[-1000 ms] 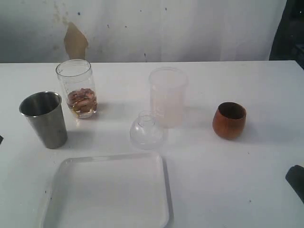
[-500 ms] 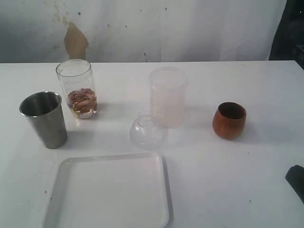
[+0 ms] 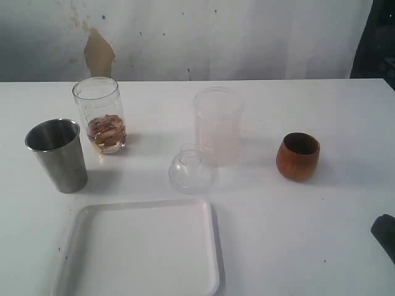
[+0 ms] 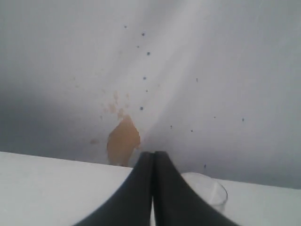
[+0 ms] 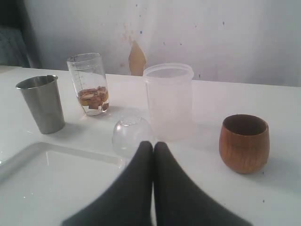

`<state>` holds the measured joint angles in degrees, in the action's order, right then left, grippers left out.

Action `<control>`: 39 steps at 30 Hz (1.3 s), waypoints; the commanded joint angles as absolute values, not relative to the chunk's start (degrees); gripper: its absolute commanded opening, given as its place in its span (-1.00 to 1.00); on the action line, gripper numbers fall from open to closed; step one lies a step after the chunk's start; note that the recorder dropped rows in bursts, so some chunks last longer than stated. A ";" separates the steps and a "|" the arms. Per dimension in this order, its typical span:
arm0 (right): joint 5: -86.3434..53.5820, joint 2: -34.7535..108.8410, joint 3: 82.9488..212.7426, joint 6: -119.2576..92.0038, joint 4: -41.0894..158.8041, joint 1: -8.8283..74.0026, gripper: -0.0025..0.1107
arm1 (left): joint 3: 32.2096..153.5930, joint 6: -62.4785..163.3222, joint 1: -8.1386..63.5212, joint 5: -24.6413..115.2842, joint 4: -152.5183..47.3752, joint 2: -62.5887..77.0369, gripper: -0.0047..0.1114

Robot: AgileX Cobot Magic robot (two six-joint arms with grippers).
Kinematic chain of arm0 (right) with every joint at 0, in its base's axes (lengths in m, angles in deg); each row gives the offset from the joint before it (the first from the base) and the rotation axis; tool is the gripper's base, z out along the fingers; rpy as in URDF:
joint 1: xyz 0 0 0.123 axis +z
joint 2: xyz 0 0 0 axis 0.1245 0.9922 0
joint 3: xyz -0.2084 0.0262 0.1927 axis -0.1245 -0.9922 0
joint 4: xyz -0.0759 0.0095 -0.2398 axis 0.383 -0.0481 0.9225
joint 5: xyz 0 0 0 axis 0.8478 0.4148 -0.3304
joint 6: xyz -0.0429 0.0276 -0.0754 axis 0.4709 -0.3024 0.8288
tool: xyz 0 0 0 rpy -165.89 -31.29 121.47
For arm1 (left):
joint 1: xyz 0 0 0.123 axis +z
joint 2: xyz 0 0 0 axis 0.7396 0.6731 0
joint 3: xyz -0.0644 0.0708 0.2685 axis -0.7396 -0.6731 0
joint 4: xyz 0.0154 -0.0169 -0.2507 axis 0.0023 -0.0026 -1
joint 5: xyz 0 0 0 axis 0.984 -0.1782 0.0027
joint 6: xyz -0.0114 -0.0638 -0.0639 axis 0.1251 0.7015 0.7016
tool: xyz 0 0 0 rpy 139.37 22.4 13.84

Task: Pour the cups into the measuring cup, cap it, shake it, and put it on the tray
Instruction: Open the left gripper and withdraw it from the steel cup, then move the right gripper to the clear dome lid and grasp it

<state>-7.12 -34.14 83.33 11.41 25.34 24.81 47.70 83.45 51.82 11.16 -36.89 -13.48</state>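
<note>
Pouring seemed the step in hand: glass cup (image 3: 102, 117) stood at left with brown bits inside, steel cup (image 3: 58, 154) just beside it, wooden cup (image 3: 298, 156) off right. Left claw (image 4: 152, 157) and right claw (image 5: 153, 148) were pinched together, empty. Next, I reckoned, one had to spread and take a cup.

No readable text, brand or number showing anywhere. Faint graduation marks showing on measuring cup (image 5: 88, 77), figures too small for reading.

frosted container (image 3: 217, 126) on white table (image 3: 308, 216)
</note>
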 commanded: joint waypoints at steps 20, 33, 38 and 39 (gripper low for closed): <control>-31.66 -34.00 82.95 -4.52 20.65 24.18 -0.96 | 32.21 86.72 51.58 0.12 -31.66 -16.57 -0.92; -47.43 -7.55 96.02 -28.93 56.86 24.28 -0.96 | 32.21 92.21 51.58 8.96 -28.08 -28.42 -0.92; -45.73 13.78 106.57 -36.12 71.63 24.28 -0.96 | 32.21 91.86 51.58 9.21 -28.42 -28.58 -0.92; -44.51 18.39 108.75 -38.63 75.93 24.28 -0.96 | 32.21 91.86 51.58 9.21 -28.42 -28.58 -0.92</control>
<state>-46.80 7.95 103.91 -33.46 65.29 24.81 32.56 91.77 51.71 9.00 -28.24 -28.37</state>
